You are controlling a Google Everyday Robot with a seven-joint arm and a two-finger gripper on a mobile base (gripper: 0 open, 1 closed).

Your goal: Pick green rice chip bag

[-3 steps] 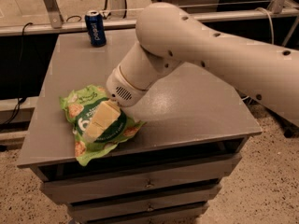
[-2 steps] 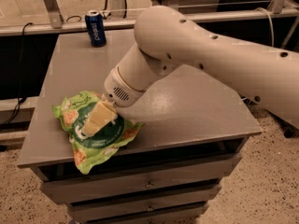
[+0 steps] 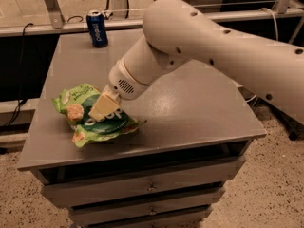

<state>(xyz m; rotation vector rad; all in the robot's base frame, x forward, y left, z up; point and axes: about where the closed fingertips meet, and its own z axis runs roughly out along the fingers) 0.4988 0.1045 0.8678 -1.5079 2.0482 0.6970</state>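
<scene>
Crinkly light-green rice chip bag (image 3: 97, 121) with a dark green round label lies front-left on the grey cabinet top (image 3: 190, 113). The pale-tipped gripper (image 3: 103, 107) rests on it; its grip cannot be determined. A blue soda can (image 3: 97, 28) stands rear-left.

The cream gripper (image 3: 103, 108) sits down on the crinkly light-green chip bag (image 3: 71, 109), right at its dark green round label, front-left on the grey tabletop (image 3: 190, 113). A blue soda can (image 3: 97, 29) stands upright at the back, well apart.
</scene>
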